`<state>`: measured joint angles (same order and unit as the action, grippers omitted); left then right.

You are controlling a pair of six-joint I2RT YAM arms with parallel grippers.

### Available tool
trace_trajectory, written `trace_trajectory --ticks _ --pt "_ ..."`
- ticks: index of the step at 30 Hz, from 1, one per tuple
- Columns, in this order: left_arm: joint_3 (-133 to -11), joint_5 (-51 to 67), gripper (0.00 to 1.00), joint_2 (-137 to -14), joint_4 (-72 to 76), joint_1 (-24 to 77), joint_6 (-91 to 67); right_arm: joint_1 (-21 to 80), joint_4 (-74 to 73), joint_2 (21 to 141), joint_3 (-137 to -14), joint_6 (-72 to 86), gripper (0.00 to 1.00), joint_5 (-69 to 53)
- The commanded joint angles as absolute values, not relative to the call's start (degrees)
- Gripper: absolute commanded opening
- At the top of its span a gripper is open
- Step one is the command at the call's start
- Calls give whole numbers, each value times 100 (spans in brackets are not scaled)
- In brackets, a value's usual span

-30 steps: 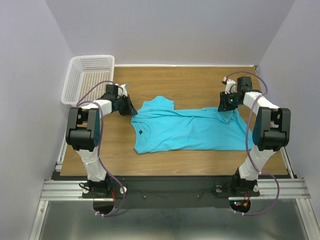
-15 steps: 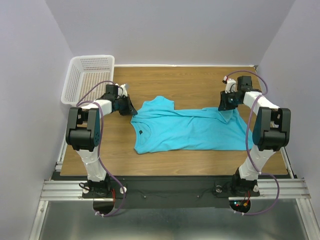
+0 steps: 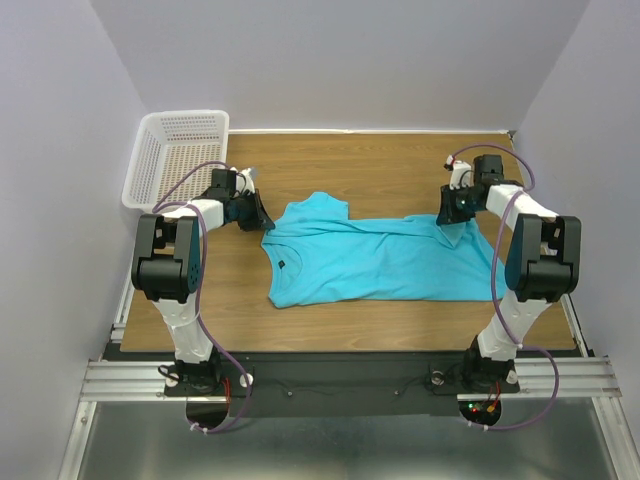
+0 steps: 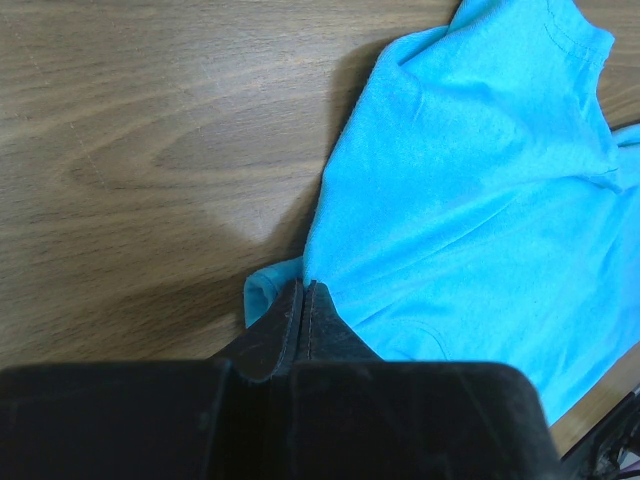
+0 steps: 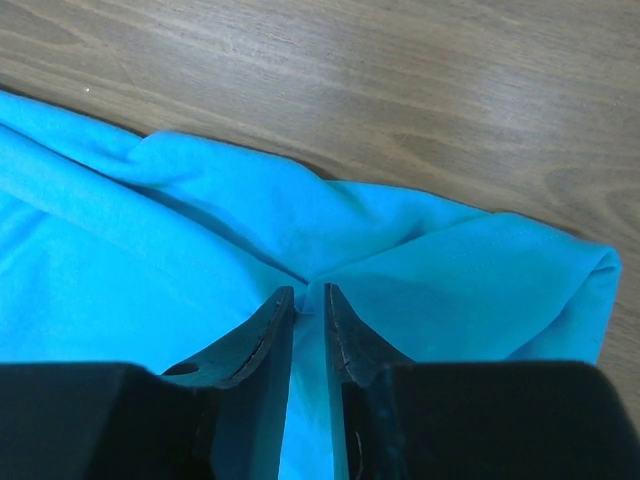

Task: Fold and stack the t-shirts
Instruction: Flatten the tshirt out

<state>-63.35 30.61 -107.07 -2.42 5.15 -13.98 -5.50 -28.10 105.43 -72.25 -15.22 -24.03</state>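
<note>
The turquoise t-shirt (image 3: 370, 260) lies spread sideways on the wooden table (image 3: 370, 165), with its neck and dark label toward the left. My left gripper (image 3: 258, 216) sits at the shirt's far-left corner. In the left wrist view its jaws (image 4: 303, 285) are pressed together on the shirt's (image 4: 480, 180) curled edge. My right gripper (image 3: 455, 215) is down on the far-right corner. In the right wrist view its narrow jaws (image 5: 309, 290) pinch a pucker of the shirt (image 5: 150, 230), and creases run into the tips.
A white mesh basket (image 3: 180, 150) stands at the table's far-left corner, just behind the left arm. Grey walls close in on both sides and at the back. Bare wood shows behind the shirt and in front of it.
The right gripper's jaws have drawn slightly closer on the cloth. The shirt and the left arm have not visibly moved.
</note>
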Motion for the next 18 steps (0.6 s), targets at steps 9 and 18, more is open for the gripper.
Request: trace_trajectory --ticks 9,18 --pt "-6311 3147 0 -10371 -220 492 -1292 -518 -2786 10319 -7365 -1319 1 -2531" --pt "-6451 3067 0 -10257 -193 483 -1353 -1089 -2777 9827 -7919 -721 1 -2839"
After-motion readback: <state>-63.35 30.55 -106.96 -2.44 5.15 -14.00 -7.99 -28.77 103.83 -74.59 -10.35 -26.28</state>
